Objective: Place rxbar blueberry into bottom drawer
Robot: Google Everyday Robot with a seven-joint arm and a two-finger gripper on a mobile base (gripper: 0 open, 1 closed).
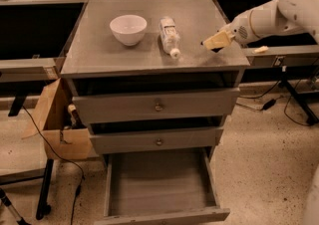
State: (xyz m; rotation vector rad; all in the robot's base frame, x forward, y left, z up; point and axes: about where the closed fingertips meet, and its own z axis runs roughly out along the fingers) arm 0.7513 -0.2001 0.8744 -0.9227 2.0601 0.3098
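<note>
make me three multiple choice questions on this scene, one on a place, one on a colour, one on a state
1. The bottom drawer is:
a) pulled open
b) shut
c) taken out

2. The bowl is:
a) red
b) white
c) blue

3. The gripper is:
a) inside the bottom drawer
b) over the bowl
c) at the right edge of the top, right of the bottle

Answers:
1 a: the drawer's grey floor shows in front of the cabinet.
2 b: the bowl is plain white against the grey top.
3 c: the gripper sits by the top's right edge, with the bottle between it and the bowl.
</note>
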